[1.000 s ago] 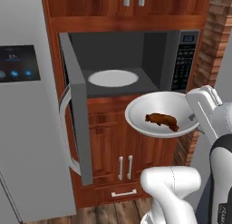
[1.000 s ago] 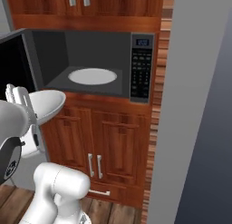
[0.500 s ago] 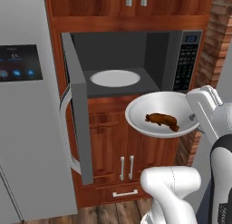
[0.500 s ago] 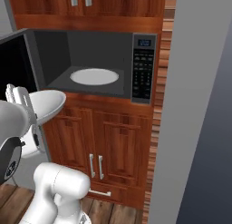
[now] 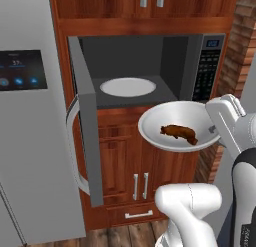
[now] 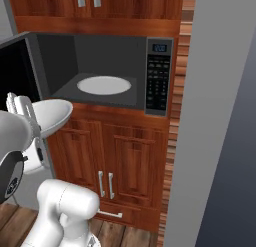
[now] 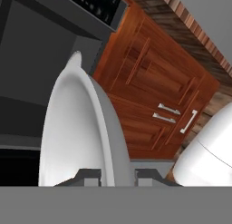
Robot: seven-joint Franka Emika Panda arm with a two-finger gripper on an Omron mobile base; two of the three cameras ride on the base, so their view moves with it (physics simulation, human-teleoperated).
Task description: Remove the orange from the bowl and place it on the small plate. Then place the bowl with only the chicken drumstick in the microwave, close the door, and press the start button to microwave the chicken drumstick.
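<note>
The gripper [image 7: 117, 174] holds the bowl [image 5: 176, 125] by its right rim, one finger on each side of the wall, as the hand view shows. The bowl hangs in the air just in front of the microwave [image 5: 150, 66], slightly below the cavity floor and right of centre. The chicken drumstick [image 5: 179, 133] lies alone in the bowl, near its middle. The door [image 5: 86, 118] stands open to the left. The white disc [image 5: 127, 87] inside the cavity is bare.

Risks from this position:
- The bowl's far edge sits lower than the cavity floor. A straight push forward would likely strike the front lip of the microwave or the wooden cabinet [image 5: 125, 156] below. The bowl must rise first.
- The grip is on a single point of the rim. A knock or quick move could tilt the bowl and let the drumstick slide out.
- The bowl is offset to the right, close to the keypad panel [image 5: 206, 66]. An uncorrected approach could clip the right side of the opening.

Change against the earlier frames: the bowl and drumstick hold nearly the same place relative to the arm, while the microwave and cabinets sit slightly differently in both base views. This points to a small move of the base rather than of the furniture.
</note>
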